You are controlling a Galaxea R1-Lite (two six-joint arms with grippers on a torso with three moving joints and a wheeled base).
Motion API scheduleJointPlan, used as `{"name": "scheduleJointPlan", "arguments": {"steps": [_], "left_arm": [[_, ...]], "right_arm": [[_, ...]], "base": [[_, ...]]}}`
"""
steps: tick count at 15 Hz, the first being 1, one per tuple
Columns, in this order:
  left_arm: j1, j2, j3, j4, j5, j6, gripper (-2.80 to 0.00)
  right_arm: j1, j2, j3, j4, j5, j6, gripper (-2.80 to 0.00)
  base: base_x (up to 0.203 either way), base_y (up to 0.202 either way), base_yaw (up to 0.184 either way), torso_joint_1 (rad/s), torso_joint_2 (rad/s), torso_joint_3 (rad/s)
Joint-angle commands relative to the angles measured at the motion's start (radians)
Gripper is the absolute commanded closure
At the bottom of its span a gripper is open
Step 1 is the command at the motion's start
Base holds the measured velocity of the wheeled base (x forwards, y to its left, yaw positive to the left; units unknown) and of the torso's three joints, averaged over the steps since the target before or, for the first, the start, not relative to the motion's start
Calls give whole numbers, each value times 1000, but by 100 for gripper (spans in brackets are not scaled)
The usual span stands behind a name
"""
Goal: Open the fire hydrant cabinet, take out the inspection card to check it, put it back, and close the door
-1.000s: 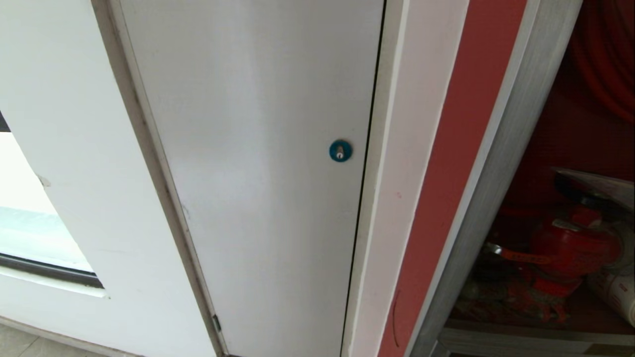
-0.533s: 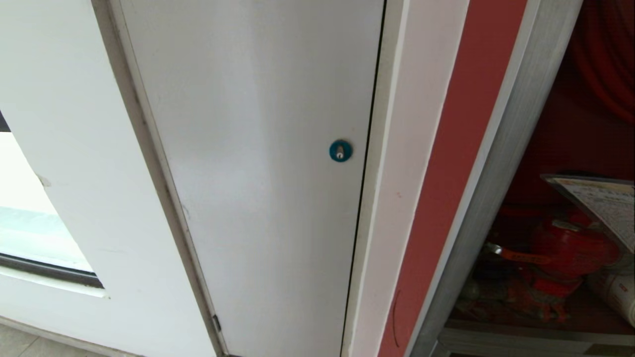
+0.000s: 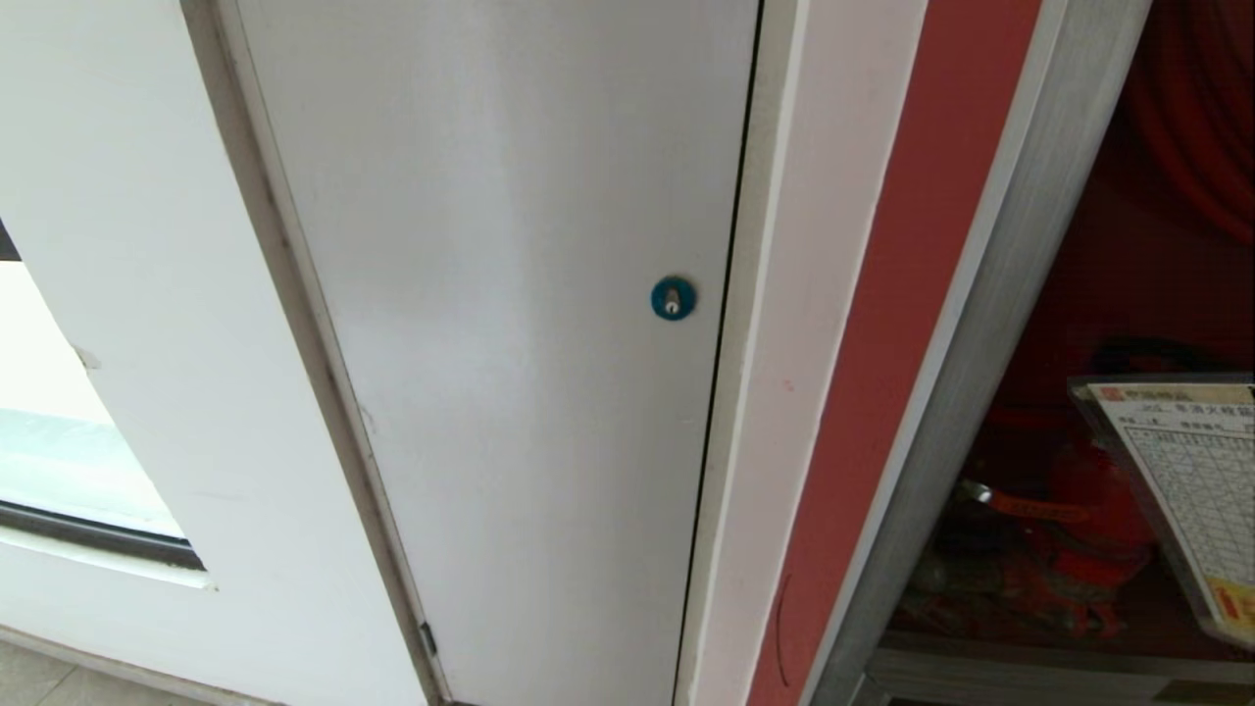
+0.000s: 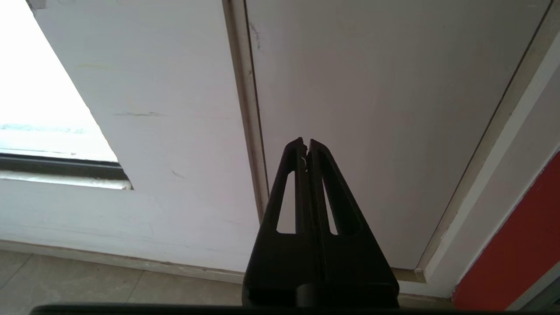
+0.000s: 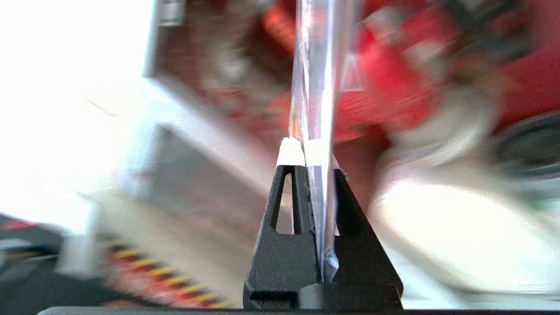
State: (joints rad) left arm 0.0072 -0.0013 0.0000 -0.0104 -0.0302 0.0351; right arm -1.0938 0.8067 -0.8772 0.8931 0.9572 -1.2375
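The fire hydrant cabinet [image 3: 990, 324] stands open at the right of the head view, its brushed silver frame around a red interior with a red valve [image 3: 1059, 510]. The inspection card [image 3: 1191, 480], white with a grid table in a clear sleeve, hangs in front of the opening and faces the head camera. In the right wrist view the card [image 5: 313, 87] shows edge-on, and my right gripper [image 5: 306, 151] is shut on its edge. That gripper is outside the head view. My left gripper [image 4: 305, 144] is shut and empty, low before the wall. The door beside the cabinet is in view.
A grey-white door with a round blue lock [image 3: 673, 297] fills the middle of the head view, beside a red wall strip [image 3: 902, 324]. A window [image 3: 59, 441] is at the far left. Tiled floor [image 4: 87, 284] runs below the wall. A black-and-yellow stripe [image 5: 162, 271] shows blurred.
The card has turned from nearly edge-on to face the head camera and now sits lower and larger at the right edge, covering part of the red valve. The left arm has kept still.
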Motion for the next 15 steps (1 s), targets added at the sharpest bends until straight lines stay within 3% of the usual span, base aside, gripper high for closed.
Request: {"name": "scheduleJointPlan", "arguments": {"steps": [1,11,15], "left_arm": [[0,1,6,0,0,0,0],[0,1,6,0,0,0,0],[0,1,6,0,0,0,0]], "right_arm": [[6,26,14,93,4,-13,0],[122,-115,214,126,-126,-52,0],[228,-213,224,271,-132,-51,0]], "base": [[0,0,0,0,0,0],[0,0,0,0,0,0],[0,0,0,0,0,0]]}}
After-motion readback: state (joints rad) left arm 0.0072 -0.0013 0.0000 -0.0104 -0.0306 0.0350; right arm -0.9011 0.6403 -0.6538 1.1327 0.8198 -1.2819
